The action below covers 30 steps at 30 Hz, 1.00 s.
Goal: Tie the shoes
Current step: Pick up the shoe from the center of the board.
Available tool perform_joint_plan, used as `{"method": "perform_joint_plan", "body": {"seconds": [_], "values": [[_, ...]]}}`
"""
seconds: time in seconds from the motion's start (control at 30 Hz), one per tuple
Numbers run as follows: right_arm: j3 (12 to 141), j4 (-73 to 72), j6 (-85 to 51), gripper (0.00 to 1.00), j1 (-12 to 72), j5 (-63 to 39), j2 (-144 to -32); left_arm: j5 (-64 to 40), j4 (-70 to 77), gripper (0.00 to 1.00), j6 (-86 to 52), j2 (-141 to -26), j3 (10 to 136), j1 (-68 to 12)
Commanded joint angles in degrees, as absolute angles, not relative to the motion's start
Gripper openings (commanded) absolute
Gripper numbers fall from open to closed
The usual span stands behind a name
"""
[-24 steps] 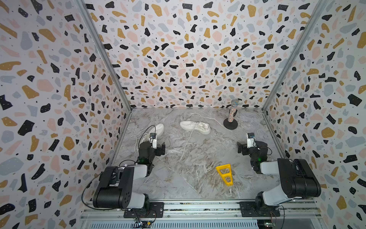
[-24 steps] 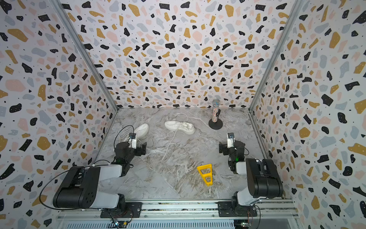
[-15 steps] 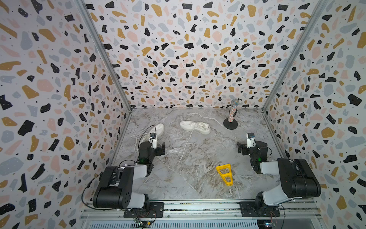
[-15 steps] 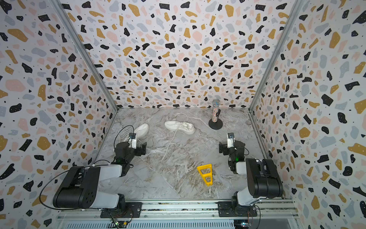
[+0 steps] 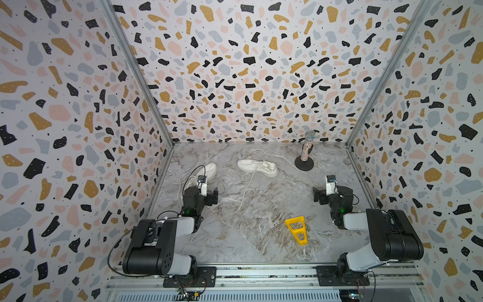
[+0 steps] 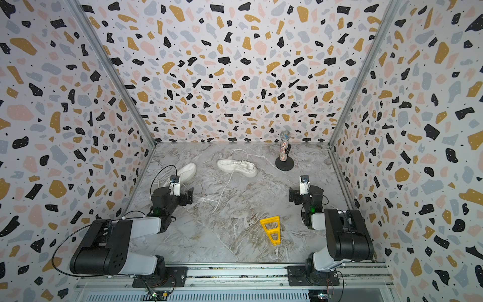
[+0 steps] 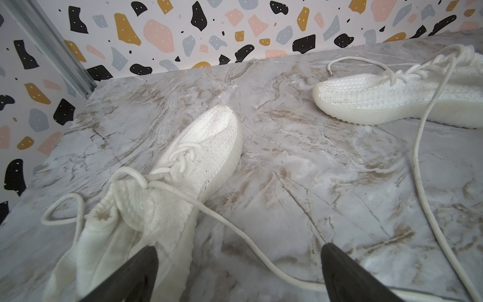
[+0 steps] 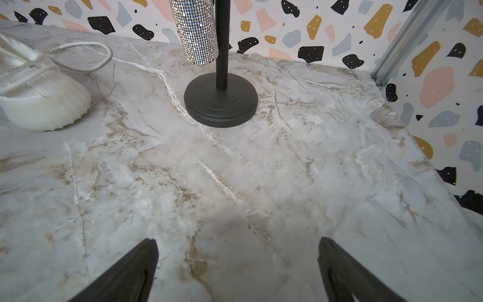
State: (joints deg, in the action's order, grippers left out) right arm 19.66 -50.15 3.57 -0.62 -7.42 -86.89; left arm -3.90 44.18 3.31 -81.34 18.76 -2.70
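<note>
Left claw [image 7: 237,251] is spread wide, holding nothing, at the heel of the shoe [image 7: 183,167] farther from the mic stand [image 5: 304,163], with a loose lace [image 7: 248,240] crossing its gap. Our right claw [image 8: 237,243] is spread too, over marble [image 8: 235,170] facing that stand, and we see the other shoe [image 5: 257,167] near it, untied.

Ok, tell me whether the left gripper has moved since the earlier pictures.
No. The left gripper keeps the same place against the nearby shoe in a top view.
</note>
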Motion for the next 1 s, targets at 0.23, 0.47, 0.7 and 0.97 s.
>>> {"method": "perform_joint_plan", "body": {"seconds": [0.23,0.47,0.7,0.97], "values": [[24.85,-37.78,2.15,1.00,-0.58,-5.89,-80.12,-3.93,38.15,1.00,2.81,-77.14,21.90,-3.16],[45.25,0.75,6.53,1.00,-0.54,-10.93,-71.69,-4.17,7.83,1.00,5.99,-66.22,35.82,-2.81],[60.24,29.54,18.06,1.00,-0.49,-35.24,-69.54,-7.10,-25.61,0.98,15.96,-67.56,53.26,-0.25],[64.87,45.07,32.34,0.95,6.06,-45.22,-74.34,-9.68,-40.49,0.74,25.04,-78.66,64.60,6.58]]}}
